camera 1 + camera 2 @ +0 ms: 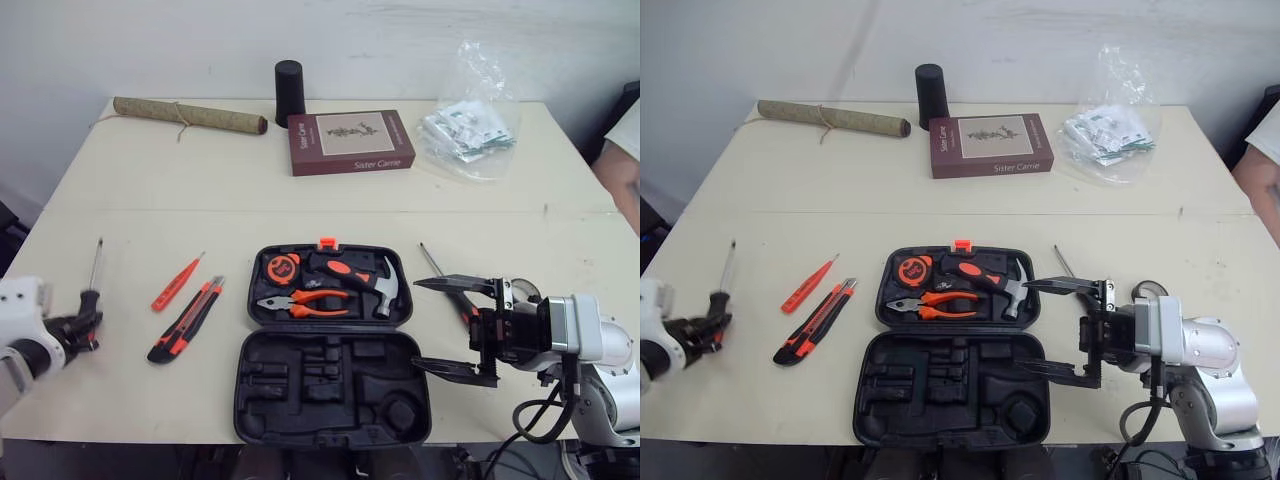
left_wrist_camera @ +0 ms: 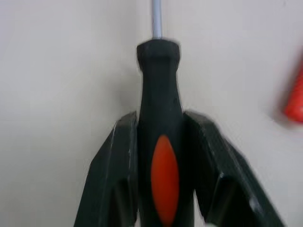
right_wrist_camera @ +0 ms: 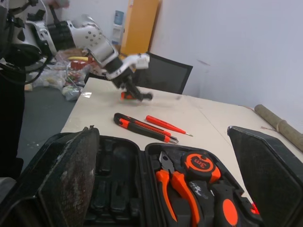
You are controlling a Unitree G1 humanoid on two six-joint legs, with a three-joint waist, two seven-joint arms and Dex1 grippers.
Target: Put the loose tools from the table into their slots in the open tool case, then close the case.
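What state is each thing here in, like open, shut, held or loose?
Tool case: open, flat on the table.
Left gripper: shut on the black screwdriver.
Right gripper: open, beside the case.
Utility knife: loose on the table.
Red tester: loose on the table.
Second screwdriver: loose, by the right gripper.
Pliers: in the case.
Hammer: in the case.
Tape measure: in the case.
Book: closed.

The open tool case (image 1: 330,390) was moulded of matt black plastic on a smooth, matt cream counter (image 1: 150,200), with the hammer (image 1: 388,285) in it showing a polished metal head. The screwdriver (image 2: 160,118) had a dull black plastic handle with a glossy orange inset and a bright metal shaft, and the inner faces of the jaws of the right gripper (image 1: 414,323) looked scuffed and dusty. Farther back lay a crinkled clear plastic bag (image 1: 470,110), a book (image 1: 350,142) with a smooth paper cover and a rough woven roll (image 1: 188,116).
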